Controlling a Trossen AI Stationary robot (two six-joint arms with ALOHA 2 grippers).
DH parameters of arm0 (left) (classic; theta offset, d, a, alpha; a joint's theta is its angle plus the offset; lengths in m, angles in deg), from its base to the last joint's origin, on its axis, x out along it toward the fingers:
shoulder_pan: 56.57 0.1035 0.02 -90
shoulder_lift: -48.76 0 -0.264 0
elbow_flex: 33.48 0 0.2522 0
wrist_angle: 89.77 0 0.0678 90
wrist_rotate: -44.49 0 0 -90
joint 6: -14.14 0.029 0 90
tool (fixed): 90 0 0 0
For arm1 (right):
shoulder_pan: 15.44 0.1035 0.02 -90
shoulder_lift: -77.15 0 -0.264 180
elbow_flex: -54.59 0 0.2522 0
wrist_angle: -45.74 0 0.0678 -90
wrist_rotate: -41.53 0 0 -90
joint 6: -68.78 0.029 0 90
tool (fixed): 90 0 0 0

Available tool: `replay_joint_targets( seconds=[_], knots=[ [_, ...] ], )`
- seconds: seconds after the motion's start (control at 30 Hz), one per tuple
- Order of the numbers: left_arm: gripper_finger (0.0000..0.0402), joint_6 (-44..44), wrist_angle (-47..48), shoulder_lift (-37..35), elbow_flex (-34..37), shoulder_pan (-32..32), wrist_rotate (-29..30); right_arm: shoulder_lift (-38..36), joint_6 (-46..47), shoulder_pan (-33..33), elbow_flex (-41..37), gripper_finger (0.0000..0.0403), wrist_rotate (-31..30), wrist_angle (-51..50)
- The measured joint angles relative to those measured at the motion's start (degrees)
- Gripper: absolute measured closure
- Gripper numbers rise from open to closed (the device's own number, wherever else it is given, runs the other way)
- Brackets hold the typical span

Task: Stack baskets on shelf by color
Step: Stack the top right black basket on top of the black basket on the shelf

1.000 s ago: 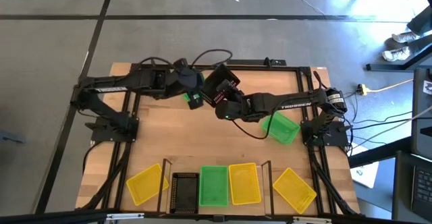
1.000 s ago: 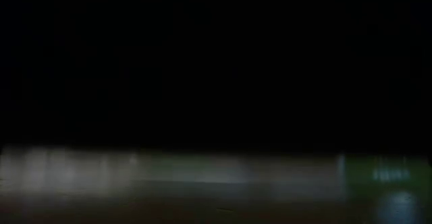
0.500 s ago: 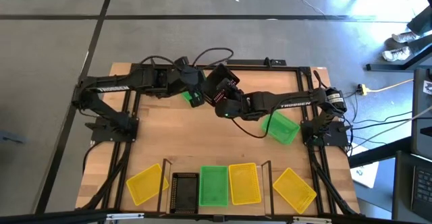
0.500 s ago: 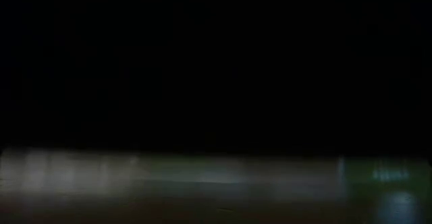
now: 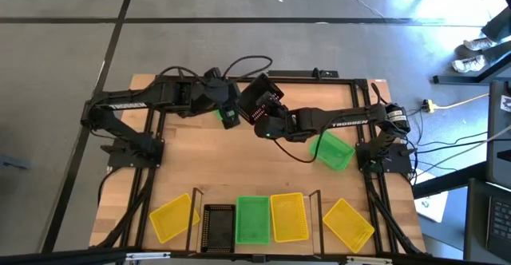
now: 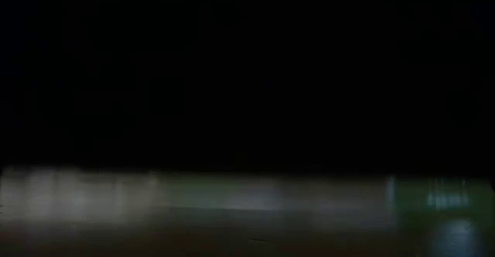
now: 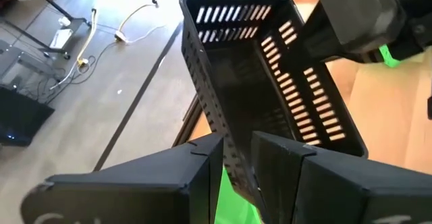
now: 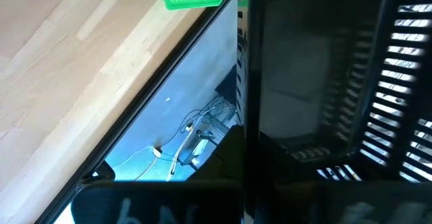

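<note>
A black basket (image 5: 259, 101) hangs in the air over the table's far middle, tilted, between both grippers. My left gripper (image 5: 229, 109) comes at it from the left and my right gripper (image 5: 262, 123) from the right; only the right one is shut on it. A green basket (image 5: 227, 118) sits on the table below the left gripper, mostly hidden. Another green basket (image 5: 330, 151) lies on the table at the right. The shelf (image 5: 255, 195) stands at the near edge with a black (image 5: 217, 227), a green (image 5: 252, 219) and a yellow basket (image 5: 289, 215) on it. My left gripper is part open around one perforated long wall of the black basket (image 7: 234, 162) at its near end, one finger (image 7: 202, 170) outside and one (image 7: 283, 166) inside. The basket stretches away from the fingers, lifted clear of the table. My right gripper is at the basket's other end, with a wall edge (image 8: 243, 102) running down beside its finger (image 8: 162, 197). The basket itself hides the second finger and the exact place of contact.
One yellow basket (image 5: 172, 215) lies on the table left of the shelf and another (image 5: 347, 223) right of it. Bare wood (image 5: 239, 165) stretches between the arms and the shelf. The low view is dark and shows nothing usable.
</note>
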Motion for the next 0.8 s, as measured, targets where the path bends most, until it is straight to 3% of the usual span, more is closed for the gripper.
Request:
replay_joint_targets(
  seconds=[0.8],
  knots=[
    [0.0331,-2.56,-1.01,3.50,0.00,2.30,0.95,0.00,0.02,0.00,0.05,0.0403,0.10,0.39]
  ],
)
